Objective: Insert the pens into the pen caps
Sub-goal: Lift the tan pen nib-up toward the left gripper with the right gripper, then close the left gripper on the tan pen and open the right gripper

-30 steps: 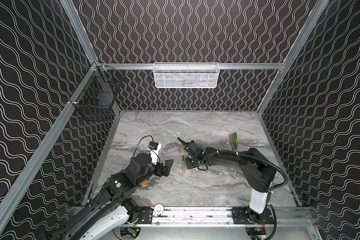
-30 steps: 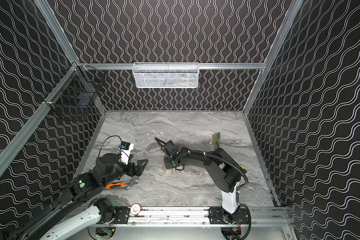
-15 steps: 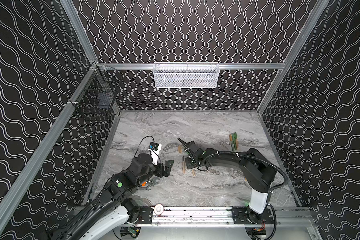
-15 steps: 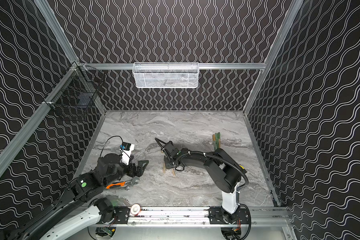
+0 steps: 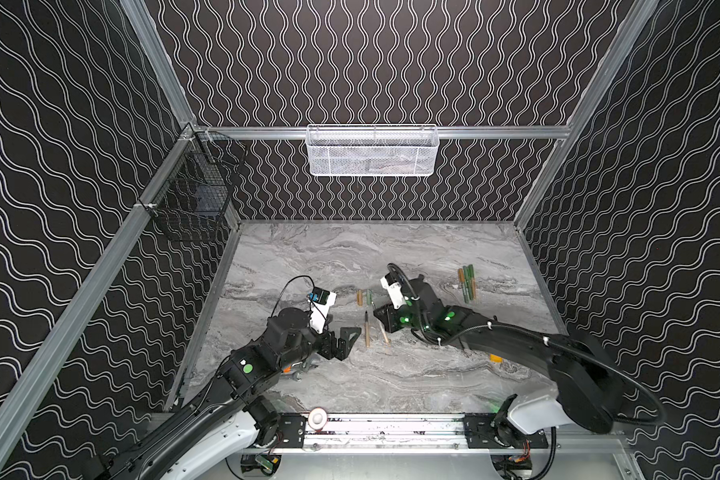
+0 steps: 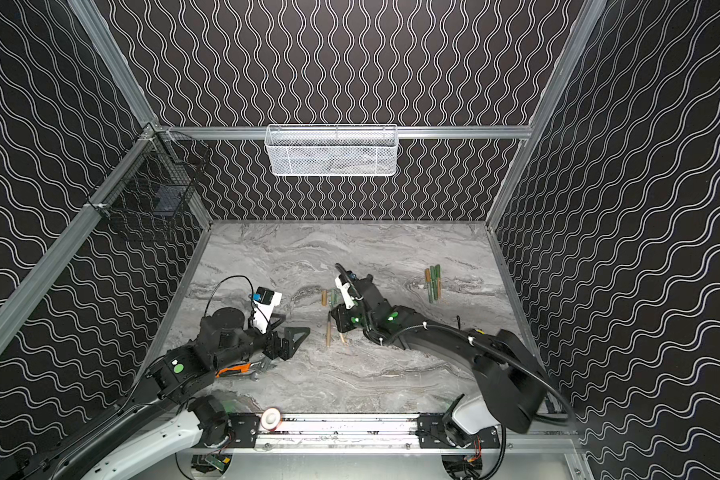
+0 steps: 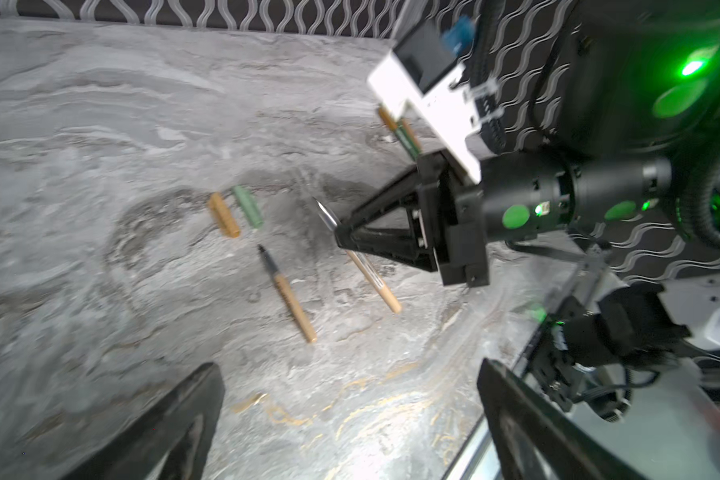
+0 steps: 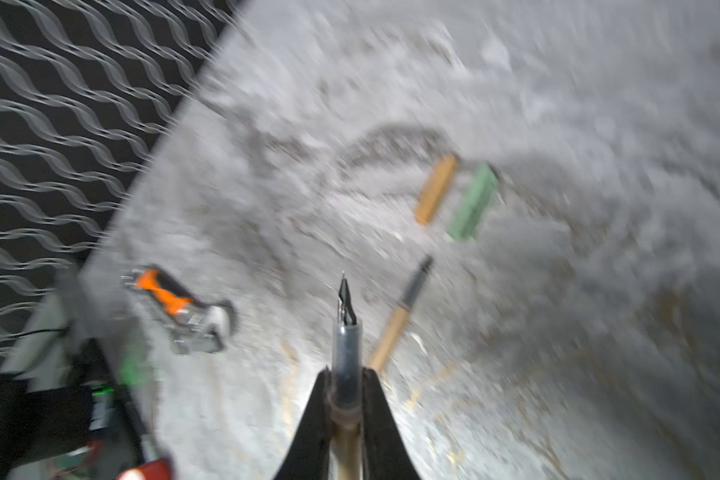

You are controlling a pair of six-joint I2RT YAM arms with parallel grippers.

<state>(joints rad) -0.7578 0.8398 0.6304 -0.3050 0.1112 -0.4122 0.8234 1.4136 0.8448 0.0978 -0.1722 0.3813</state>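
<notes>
The right jaws are pinched shut on a tan pen (image 7: 375, 278), gripping it just behind the dark nib section. The pointed nib sticks out past the tips, and the tan barrel trails out the other side. In both top views this sits near the middle of the frame, on the marbled grey worktop (image 5: 350, 257). I cannot tell whether the barrel's tail end touches the surface.

Just left of it a second tan pen (image 5: 366, 330) lies flat and uncapped, its dark tip pointing toward the back wall. Near that tip, and apart from it, two loose caps lie side by side. They are a tan cap (image 5: 359, 297) and a green cap (image 5: 368, 296), close together and roughly parallel. The right wrist view, though blurred, shows the same pair in the upper right of the frame, beyond the held nib.

Toward the right side of the worktop, well apart from all this, a small bundle of tan and green pens (image 5: 466, 282) lies packed together. They are too small to count surely.

The left jaws are spread wide with nothing between them, hanging left of the lying pen and apart from it. In the left wrist view their two dark fingers frame the lower corners. An orange-handled wrench (image 6: 233, 369) lies under the left arm, at the lower left of the worktop.
</notes>
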